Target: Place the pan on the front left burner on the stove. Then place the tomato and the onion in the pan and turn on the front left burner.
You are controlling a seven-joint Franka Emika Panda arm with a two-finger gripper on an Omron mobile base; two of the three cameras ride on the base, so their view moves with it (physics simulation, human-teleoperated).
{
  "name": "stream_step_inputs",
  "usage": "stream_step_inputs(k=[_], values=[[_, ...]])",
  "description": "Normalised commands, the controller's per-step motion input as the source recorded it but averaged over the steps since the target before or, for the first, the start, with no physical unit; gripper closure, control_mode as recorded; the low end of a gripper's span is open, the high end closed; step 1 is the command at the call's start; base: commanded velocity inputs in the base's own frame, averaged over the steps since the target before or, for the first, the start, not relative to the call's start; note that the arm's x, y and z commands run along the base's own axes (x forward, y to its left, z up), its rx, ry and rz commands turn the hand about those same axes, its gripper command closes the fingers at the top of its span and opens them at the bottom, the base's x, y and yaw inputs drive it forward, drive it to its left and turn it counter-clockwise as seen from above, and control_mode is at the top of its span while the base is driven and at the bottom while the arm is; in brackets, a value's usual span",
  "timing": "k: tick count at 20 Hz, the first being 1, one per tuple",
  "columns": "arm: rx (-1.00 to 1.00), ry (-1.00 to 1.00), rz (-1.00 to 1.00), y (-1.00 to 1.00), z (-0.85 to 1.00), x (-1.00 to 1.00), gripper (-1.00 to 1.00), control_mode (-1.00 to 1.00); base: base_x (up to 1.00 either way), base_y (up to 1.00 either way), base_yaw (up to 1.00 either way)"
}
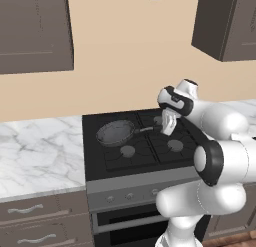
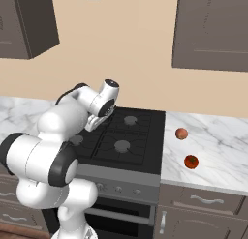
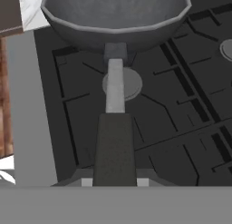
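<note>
One gripper, jaws pinched on the pan's handle end, holds the pan above the stove, bowl over the back left, handle running rightward; front left burner lies just nearer beneath.

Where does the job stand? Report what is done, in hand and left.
Done: nothing is placed yet. In hand: the gripper is shut on the pan handle, above the stove. Left: the front left burner is bare; the tomato and onion lie on the counter.
</note>
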Motion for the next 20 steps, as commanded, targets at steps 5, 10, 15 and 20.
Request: stream_step_inputs(k=[5, 10, 15, 20], values=[[0.00, 0.00, 0.02, -0.05, -0.19, 0.00, 1.00, -1.00, 0.00, 0.00, 0.00], [0.00, 0.00, 0.00, -0.21, -0.12, 0.00, 1.00, -1.00, 0.00, 0.00, 0.00], [0.00, 0.00, 0.00, -0.35, -0.03, 0.00, 1.00, -1.00, 0.00, 0.00, 0.00], [0.00, 0.00, 0.00, -0.25, -0.09, 0.00, 1.00, -1.00, 0.00, 0.00, 0.00]])
